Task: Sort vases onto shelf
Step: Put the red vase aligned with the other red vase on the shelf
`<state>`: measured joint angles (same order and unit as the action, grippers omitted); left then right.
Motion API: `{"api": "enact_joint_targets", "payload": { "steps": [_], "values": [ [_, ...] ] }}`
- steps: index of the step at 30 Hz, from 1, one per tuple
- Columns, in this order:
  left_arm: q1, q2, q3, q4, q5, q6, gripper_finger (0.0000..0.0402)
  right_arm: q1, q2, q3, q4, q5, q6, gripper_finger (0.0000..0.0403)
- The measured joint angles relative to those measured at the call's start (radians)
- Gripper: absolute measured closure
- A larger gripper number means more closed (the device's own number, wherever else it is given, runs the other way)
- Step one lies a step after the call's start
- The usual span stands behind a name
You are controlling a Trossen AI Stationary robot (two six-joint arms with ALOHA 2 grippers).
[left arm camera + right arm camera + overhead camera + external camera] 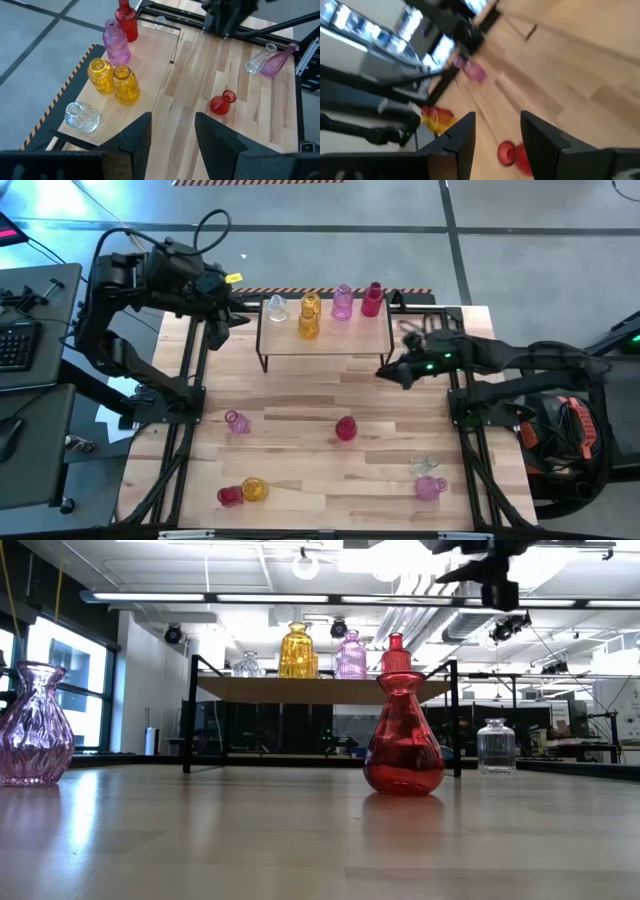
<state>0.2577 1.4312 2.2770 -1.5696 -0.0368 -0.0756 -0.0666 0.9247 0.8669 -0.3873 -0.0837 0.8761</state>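
The shelf [325,338] stands at the table's far middle and carries a clear vase [277,308], two amber-yellow vases [309,316], a pink vase [343,302] and a red vase [373,298]. On the table a red vase [346,428] and a pink vase [236,421] stand upright. My left gripper [172,135] hovers open beside the shelf's left end, holding nothing. My right gripper [497,132] hovers open off the shelf's right front corner [390,370], also holding nothing.
A red vase [229,496] and a yellow vase [255,489] are close together near the front left. A clear vase [424,465] and a pink vase [430,487] lie at the front right. Black frame rails [190,410] run along both table sides.
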Motion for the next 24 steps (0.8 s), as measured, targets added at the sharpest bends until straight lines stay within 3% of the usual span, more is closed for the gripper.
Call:
{"api": "enact_joint_targets", "payload": {
  "steps": [5, 12, 24],
  "values": [
    [0.0, -0.043, -0.058, -0.001, 0.0, 0.021, 0.0261, 0.083, 0.178, 0.139, -0.085, 0.031, 0.042, 0.0265],
    [0.0, -0.108, -0.177, -0.002, 0.0, 0.027, 0.0261, 0.134, 0.388, 0.263, -0.343, 0.06, 0.115, 0.0265],
    [0.0, -0.204, -0.284, 0.004, 0.019, 0.009, 0.0261, 0.196, 0.577, 0.264, -0.254, 0.019, 0.227, 0.0265]
  ]
}}
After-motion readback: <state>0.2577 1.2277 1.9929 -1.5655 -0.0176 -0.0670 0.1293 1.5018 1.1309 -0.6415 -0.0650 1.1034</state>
